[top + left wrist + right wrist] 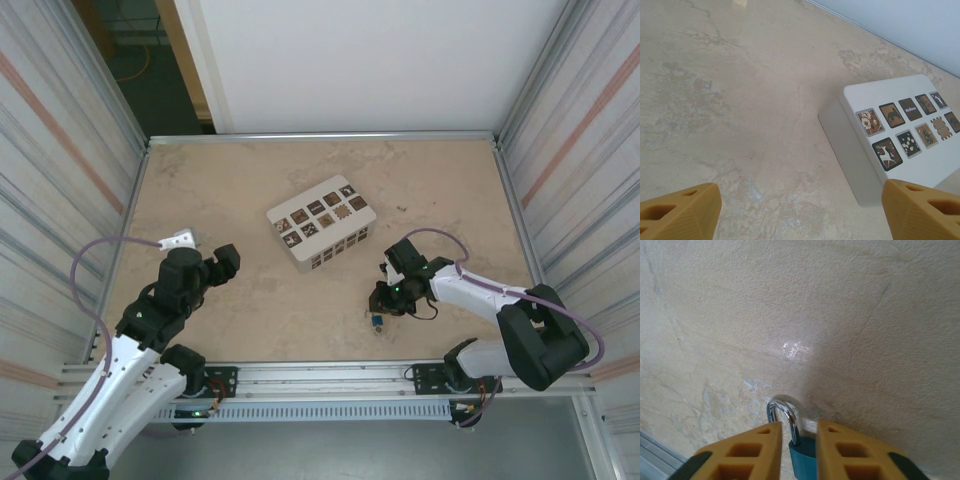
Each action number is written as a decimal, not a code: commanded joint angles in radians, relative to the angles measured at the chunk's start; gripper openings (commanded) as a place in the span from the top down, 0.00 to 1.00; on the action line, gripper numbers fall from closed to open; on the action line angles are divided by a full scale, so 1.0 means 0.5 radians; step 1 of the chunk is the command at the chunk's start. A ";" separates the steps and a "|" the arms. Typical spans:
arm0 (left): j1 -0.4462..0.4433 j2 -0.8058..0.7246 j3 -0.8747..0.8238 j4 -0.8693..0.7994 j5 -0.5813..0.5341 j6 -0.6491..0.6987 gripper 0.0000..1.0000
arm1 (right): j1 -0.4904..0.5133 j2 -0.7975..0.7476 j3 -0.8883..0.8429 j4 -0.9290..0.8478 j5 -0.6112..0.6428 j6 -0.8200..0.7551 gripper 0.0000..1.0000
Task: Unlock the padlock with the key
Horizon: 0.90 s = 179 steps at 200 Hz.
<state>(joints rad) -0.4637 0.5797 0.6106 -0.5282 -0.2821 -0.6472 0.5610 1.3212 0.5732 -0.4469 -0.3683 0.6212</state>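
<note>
As I look down the wrist cameras, I record:
Padlock (804, 457): on the table (250, 200), toward its near edge.
Right gripper (799, 427): jaws narrow, one either side of it — a grip I cannot confirm.
Left gripper (801, 192): jaws wide apart, empty.

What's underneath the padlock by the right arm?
Bare marbled table lies under the padlock. The right fingers flank its teal body and cover its lower part, so that part and the table beneath it are hidden.
</note>
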 commanded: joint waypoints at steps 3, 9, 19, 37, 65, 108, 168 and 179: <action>0.019 0.007 0.046 -0.030 -0.039 0.015 0.16 | -0.013 -0.050 -0.021 -0.037 0.038 0.018 0.71; 0.019 0.005 0.048 -0.030 -0.040 0.015 0.16 | -0.014 -0.064 -0.018 -0.046 0.042 0.018 0.70; 0.019 0.006 0.052 -0.033 -0.039 0.013 0.16 | -0.021 -0.092 -0.015 -0.064 0.057 0.016 0.68; 0.019 0.006 0.055 -0.039 -0.037 0.010 0.16 | -0.035 -0.149 -0.006 -0.108 0.065 0.010 0.66; 0.019 -0.012 0.043 -0.048 -0.040 0.003 0.16 | -0.059 -0.251 0.034 -0.207 0.092 -0.006 0.61; 0.019 -0.035 0.034 -0.063 -0.045 -0.010 0.16 | -0.125 -0.435 0.079 -0.324 0.138 -0.045 0.53; 0.025 -0.022 0.028 -0.011 -0.092 -0.022 0.16 | -0.303 -0.723 0.133 -0.379 0.283 -0.123 0.41; 0.025 -0.012 0.028 0.005 -0.101 -0.022 0.16 | -0.334 -0.768 0.141 -0.364 0.360 -0.134 0.38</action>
<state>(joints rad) -0.4633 0.5705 0.6109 -0.5495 -0.2920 -0.6510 0.4225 0.9916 0.6125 -0.6075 -0.2733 0.5877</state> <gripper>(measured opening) 0.843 0.588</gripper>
